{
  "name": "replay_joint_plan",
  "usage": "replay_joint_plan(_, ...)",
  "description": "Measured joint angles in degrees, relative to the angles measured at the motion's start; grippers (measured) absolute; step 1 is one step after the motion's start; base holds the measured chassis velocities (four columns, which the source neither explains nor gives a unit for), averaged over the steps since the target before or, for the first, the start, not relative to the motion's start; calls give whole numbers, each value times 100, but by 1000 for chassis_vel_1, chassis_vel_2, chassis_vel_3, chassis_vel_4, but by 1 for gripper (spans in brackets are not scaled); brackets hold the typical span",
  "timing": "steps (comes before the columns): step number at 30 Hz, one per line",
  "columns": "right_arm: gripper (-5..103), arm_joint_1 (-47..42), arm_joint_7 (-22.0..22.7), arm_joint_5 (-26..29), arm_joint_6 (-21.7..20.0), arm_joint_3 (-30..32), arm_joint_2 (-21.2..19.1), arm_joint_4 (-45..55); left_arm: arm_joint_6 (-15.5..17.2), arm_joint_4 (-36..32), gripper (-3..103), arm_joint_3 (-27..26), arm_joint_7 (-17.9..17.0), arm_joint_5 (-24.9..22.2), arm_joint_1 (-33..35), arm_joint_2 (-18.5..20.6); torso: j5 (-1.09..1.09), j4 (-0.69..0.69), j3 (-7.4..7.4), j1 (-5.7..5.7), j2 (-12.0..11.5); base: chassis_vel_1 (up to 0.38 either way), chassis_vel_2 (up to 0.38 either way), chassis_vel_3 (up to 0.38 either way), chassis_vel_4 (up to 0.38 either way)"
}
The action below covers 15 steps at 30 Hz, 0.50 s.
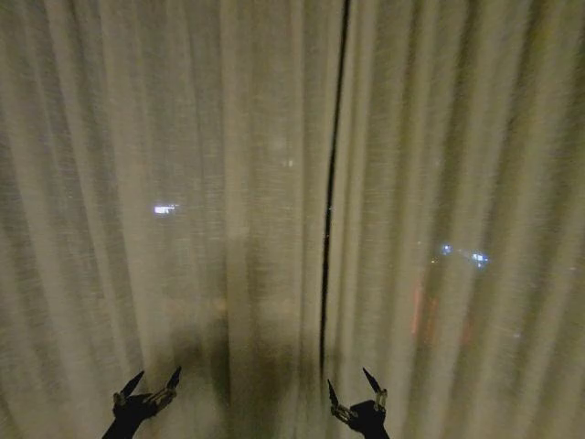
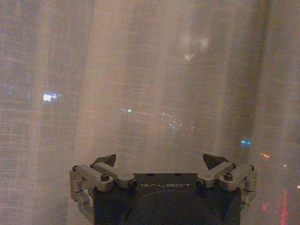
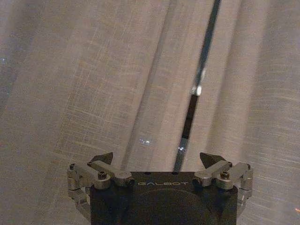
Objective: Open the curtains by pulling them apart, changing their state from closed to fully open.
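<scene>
On the left, the left gripper (image 1: 153, 386) hangs low in front of the left curtain (image 1: 164, 183), jaws spread wide and holding nothing, its dark pointed tips aimed at the cloth. In the left wrist view the gripper (image 2: 161, 161) faces the pleats squarely, city lights glowing through the weave.

Across to the middle: a thin dark gap (image 1: 331, 183) runs from top to near the bottom, where the two panels meet. So the curtains are almost fully closed, filling the whole view ahead.

On the right, the right gripper (image 1: 356, 391) sits just below that gap, jaws likewise released and empty, with the right curtain (image 1: 457, 183) beyond it. From its wrist camera the gripper (image 3: 157, 159) lines up almost on the gap (image 3: 197, 93).

To do this well, I'd say each gripper should pinch a good fold near the inner edge, not a single thin layer, then draw outward steadily.

The fabric is sheer, off-white, loosely woven and slubby, hanging in soft vertical pleats. It looks light and likely to slip from a shallow pinch.
</scene>
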Motion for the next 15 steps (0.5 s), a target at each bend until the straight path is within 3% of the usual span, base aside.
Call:
replay_joint_plan(6, 100, 24, 1, 0, 17, 7, -4, -47, -29, 35, 100, 21, 2, 2, -34, 28, 9, -4, -3, -10, 2, -33, -2, 34, -3)
replay_joint_plan(15, 100, 17, 6, 5, 24, -13, -2, -34, -54, 30, 100, 22, 5, -3, -59, 55, 0, 0, -2, -8, 4, -2, -60, -2, 46)
